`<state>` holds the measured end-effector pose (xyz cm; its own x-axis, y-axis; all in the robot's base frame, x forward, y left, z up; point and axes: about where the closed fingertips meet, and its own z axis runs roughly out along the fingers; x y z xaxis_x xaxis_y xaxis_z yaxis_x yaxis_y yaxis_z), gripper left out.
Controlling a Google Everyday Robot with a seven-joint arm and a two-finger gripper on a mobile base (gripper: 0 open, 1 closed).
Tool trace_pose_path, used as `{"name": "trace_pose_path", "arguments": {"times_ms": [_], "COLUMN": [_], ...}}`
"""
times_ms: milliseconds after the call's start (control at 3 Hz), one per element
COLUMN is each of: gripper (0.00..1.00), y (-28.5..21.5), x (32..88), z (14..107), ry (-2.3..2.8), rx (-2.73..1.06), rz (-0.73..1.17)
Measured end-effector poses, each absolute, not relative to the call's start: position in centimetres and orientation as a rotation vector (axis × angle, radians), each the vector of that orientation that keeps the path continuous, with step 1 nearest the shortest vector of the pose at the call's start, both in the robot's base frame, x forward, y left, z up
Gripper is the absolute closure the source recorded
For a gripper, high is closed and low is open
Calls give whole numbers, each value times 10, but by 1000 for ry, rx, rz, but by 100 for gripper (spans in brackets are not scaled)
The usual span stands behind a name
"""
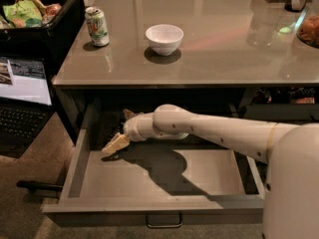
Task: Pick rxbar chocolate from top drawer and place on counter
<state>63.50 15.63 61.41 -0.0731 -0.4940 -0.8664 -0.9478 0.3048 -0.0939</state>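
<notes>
The top drawer (149, 215) is pulled open below the counter (214, 49). My gripper (119, 131) is inside the drawer at its back left corner, reaching in from the right. Its fingers look spread, with one beige finger (114, 144) low near the drawer floor. A dark flat shape (107, 126) lies in the shadow between the fingers. It may be the rxbar chocolate, but I cannot make out its lettering. My arm (214, 131) crosses the back of the drawer and casts a shadow on its floor.
On the counter stand a green-and-white soda can (97, 26) at the left and a white bowl (164, 38) near the middle. A black bin of snacks (35, 9) and a laptop (22, 91) are at the left. Glass items stand at the counter's far right.
</notes>
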Motion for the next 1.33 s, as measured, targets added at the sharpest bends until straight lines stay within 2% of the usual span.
{"name": "trace_pose_path", "arguments": {"times_ms": [333,667,1333], "gripper": [0,18,65], "y": [159,159,157], "x": [644,646,646], "z": [584,583,594], "ry": [1764,1773,1779], "rx": [-1303,-1298,-1294], "rz": [660,658,654]}}
